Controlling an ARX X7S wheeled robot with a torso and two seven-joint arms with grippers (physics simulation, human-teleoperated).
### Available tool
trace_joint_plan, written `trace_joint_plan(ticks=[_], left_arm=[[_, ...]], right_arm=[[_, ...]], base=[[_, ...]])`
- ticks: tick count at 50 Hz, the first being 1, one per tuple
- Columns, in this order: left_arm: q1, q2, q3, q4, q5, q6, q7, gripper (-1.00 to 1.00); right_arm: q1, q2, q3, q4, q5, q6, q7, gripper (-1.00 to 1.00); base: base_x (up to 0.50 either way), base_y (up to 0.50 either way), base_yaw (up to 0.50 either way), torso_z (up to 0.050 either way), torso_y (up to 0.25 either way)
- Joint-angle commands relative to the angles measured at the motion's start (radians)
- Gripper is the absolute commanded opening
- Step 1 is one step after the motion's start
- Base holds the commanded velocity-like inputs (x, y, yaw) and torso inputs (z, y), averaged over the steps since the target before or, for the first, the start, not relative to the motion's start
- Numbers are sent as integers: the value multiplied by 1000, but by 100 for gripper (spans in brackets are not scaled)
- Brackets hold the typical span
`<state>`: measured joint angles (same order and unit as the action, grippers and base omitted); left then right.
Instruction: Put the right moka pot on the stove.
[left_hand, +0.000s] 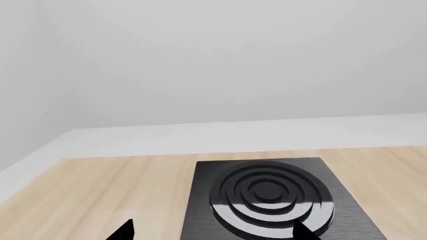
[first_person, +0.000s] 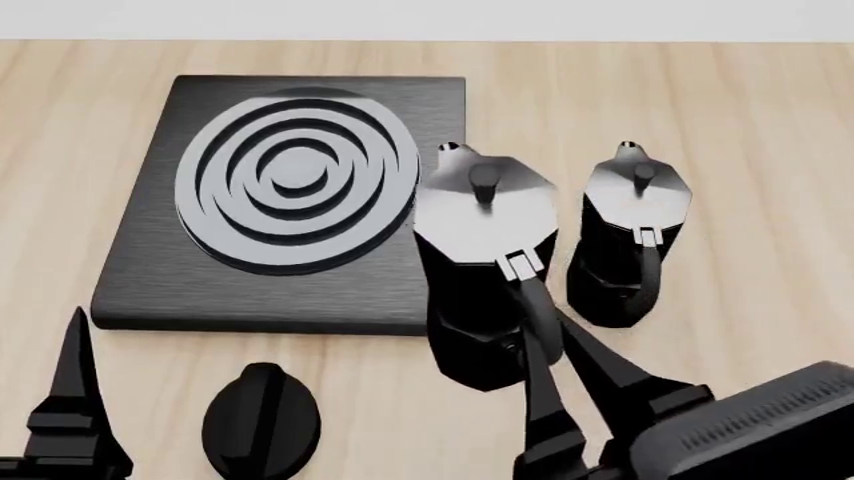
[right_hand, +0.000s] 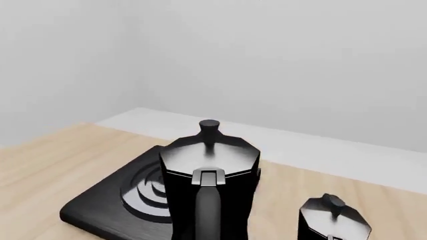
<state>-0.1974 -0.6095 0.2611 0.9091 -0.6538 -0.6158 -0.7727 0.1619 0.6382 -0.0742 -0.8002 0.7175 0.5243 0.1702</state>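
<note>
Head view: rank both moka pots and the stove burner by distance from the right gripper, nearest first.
1. Larger-looking moka pot, its handle between the right gripper fingers.
2. Second moka pot, on the right.
3. Stove burner, far left.

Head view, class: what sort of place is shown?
Probably a simulated kitchen counter: a wooden worktop carrying a black stove with ring burner, two moka pots, and a round knob.
</note>
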Motion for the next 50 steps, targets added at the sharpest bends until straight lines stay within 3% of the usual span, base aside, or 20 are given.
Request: trace_joint_plan(ticks=[1, 23, 50], left_arm=[[-3, -3, 1, 1, -5, 0, -4, 100], [-6, -7, 5, -1, -8, 7, -6, 100], [-9, -14, 10, -1, -14, 11, -13, 100]], right_arm=[[159, -38, -64, 19, 9, 66, 5, -100], [413, -154, -200, 187, -21, 138, -8, -100], [557, -275, -349, 468, -147, 42, -120, -100]], base=[[0, 0, 0, 0, 0], [0, 0, 0, 0, 1], [0, 0, 0, 0, 1]])
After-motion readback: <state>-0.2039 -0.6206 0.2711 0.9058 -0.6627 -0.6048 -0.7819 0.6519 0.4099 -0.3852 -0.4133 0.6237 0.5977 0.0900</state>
